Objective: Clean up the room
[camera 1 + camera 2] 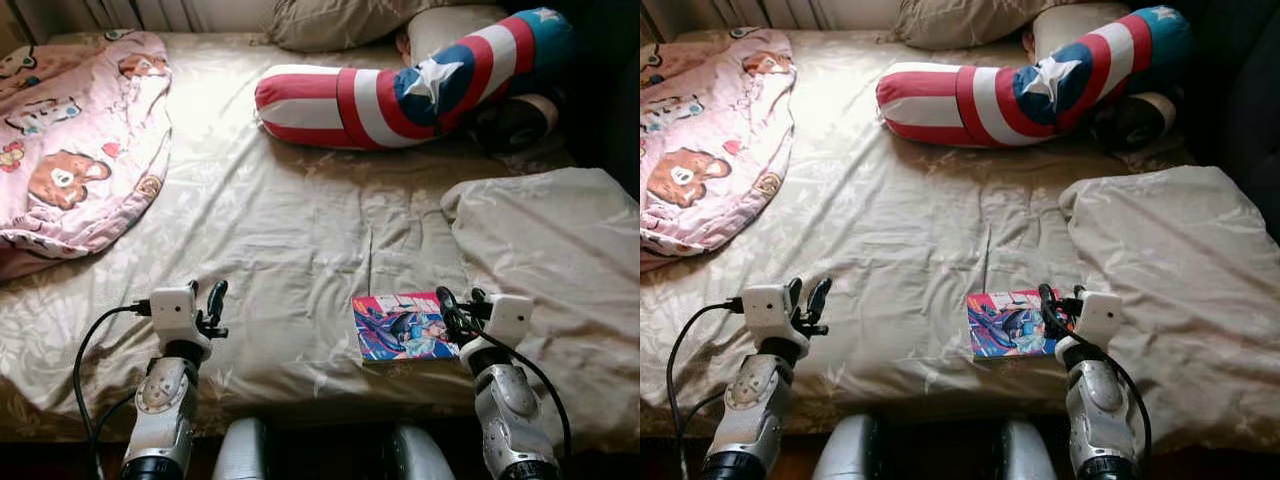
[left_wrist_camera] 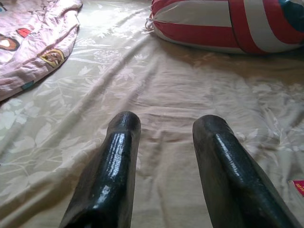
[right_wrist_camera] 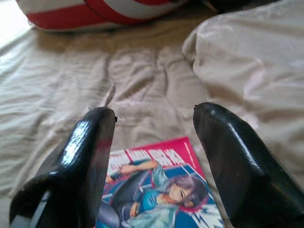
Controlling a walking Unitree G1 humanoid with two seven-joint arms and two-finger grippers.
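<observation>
The comic book (image 1: pixel 403 326) lies flat on the bed (image 1: pixel 290 230), near its front edge, just to the nine o'clock side of the right end effector (image 1: pixel 457 318) and well below it. In the right wrist view the book sits directly beneath and between the two black fingers (image 3: pixel 80 156), which stand wide apart and hold nothing. The book's long axis runs roughly three to nine o'clock across the head views, and the right arm is clearly the nearer one.

The left end effector (image 1: pixel 212 305) hovers well away at the book's nine o'clock, also open and empty.

The sheet is soft and wrinkled, so a flat book will likely be awkward to pinch. Beyond lie a striped bolster (image 1: pixel 400 90) at twelve o'clock, a pink blanket (image 1: pixel 70 140) at ten, and a beige quilt (image 1: pixel 550 250) at two.
</observation>
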